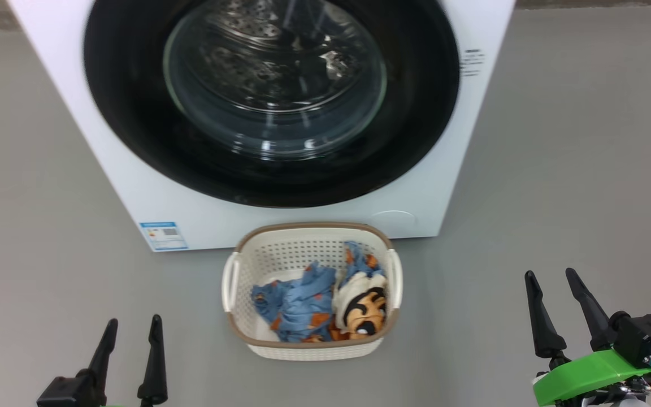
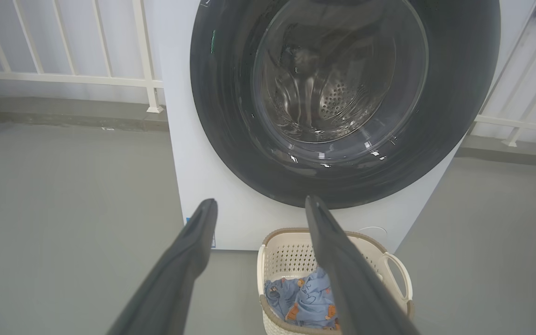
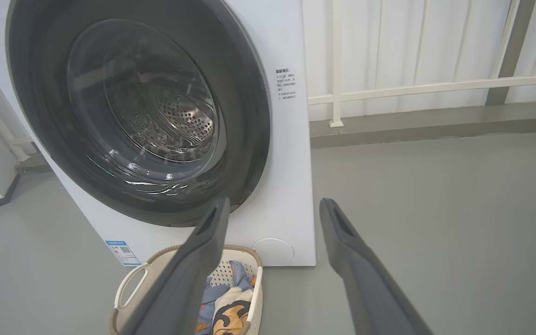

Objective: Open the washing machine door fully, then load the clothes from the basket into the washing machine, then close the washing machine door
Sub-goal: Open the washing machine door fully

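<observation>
The white washing machine (image 1: 133, 186) stands ahead with its round black door (image 1: 133, 124) shut flat against the front; the steel drum shows through the glass. On the floor before it sits the cream basket (image 1: 308, 347) holding the clothes (image 1: 297, 305), light blue pieces and a cream cartoon-print one (image 1: 366, 308). My left gripper (image 1: 132, 327) hangs open at the lower left, well left of the basket. At the lower right my right gripper (image 1: 551, 277) is open too, right of the basket. Both are empty. The wrist views show the door (image 2: 221, 116) (image 3: 249, 116) and basket (image 2: 389, 253) (image 3: 130, 279) beyond the fingers.
A grey floor (image 1: 557, 169) surrounds the machine. White railings (image 2: 63, 77) (image 3: 435, 86) and a raised grey kerb run behind it on both sides. A blue label (image 1: 163, 235) sits at the machine's lower front left.
</observation>
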Controlling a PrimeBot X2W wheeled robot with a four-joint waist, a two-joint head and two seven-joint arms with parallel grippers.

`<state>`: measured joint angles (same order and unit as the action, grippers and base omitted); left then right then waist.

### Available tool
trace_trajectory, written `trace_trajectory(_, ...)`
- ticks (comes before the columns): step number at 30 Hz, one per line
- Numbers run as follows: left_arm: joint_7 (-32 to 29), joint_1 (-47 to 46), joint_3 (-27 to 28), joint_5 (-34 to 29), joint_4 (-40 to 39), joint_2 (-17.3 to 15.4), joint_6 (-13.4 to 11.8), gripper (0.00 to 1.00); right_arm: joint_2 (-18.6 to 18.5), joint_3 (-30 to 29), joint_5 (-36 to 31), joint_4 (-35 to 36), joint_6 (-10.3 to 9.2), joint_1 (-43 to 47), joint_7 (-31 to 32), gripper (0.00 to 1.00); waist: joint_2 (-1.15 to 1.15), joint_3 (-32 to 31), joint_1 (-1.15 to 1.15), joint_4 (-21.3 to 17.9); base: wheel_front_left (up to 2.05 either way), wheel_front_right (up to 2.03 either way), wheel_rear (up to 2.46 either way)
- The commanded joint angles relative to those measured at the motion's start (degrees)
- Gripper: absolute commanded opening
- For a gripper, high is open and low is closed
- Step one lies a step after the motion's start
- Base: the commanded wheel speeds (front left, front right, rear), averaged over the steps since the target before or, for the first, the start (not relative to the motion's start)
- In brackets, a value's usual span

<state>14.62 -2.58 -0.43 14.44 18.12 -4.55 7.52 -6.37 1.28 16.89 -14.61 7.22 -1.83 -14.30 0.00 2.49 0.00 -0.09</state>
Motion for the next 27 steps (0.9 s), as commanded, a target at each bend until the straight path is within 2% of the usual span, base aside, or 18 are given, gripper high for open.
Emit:
trace_trajectory(1,0.4,-2.6,1.7,-0.6,-1.1,-0.6,0.0,1.0,-0.6,0.7,-0.7,1.6,0.26,-2.0,-0.7,1.0,0.0,0.4,0.0,-0.2,1.23,1.23,-2.46)
trace_trajectory(11,0.4,-3.4,1.2,-0.7,-0.8,-0.5,0.0,1.0,-0.5,0.3,-0.9,1.7,0.26,-2.5,-0.7,1.0,0.0,1.0,0.0,-0.4,1.23,1.23,-2.46)
trace_trajectory(16,0.4,-3.4,0.3,1.4,-1.2,-0.6,0.0,1.0,-0.5,0.3,-1.0,1.6,0.26,-2.5,-0.7,1.0,0.0,0.8,0.0,-0.4,1.04,1.04,-2.08)
trace_trajectory(27,0.4,-2.9,-0.4,2.2,-1.1,-1.2,0.0,1.0,-0.5,0.3,-0.9,1.7,0.26,-2.2,-0.7,1.0,0.0,0.3,0.0,-0.3,0.4,0.4,-0.8)
